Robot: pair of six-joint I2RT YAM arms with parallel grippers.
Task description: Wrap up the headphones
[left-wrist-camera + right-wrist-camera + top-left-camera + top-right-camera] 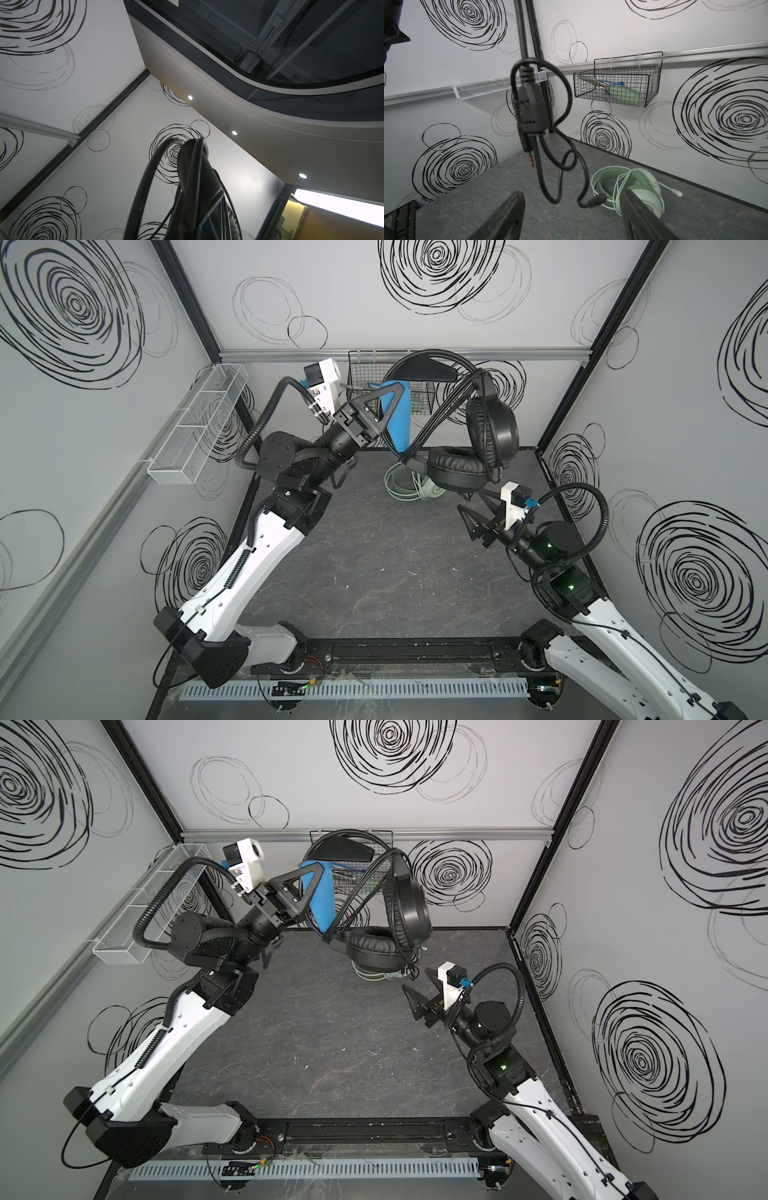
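— Two headsets, then? Where are they?
— The black headset (492,431) hangs in the air over the back of the tabletop (374,572). The left gripper (392,400) is clenched on its blue headband padding (399,427). The mint-green headset (643,187) lies on the tabletop near the back wall, partly hidden behind an ear cup in both top views.
— And the black cord (442,413)?
— Several strands run from the headband down to the ear cups. Its end, a splitter block (530,108) with plugs, dangles free.
— The right gripper (473,508)?
— Released, grasping nothing. It sits just below the ear cups. In the right wrist view the cord end hangs ahead, between its fingers.
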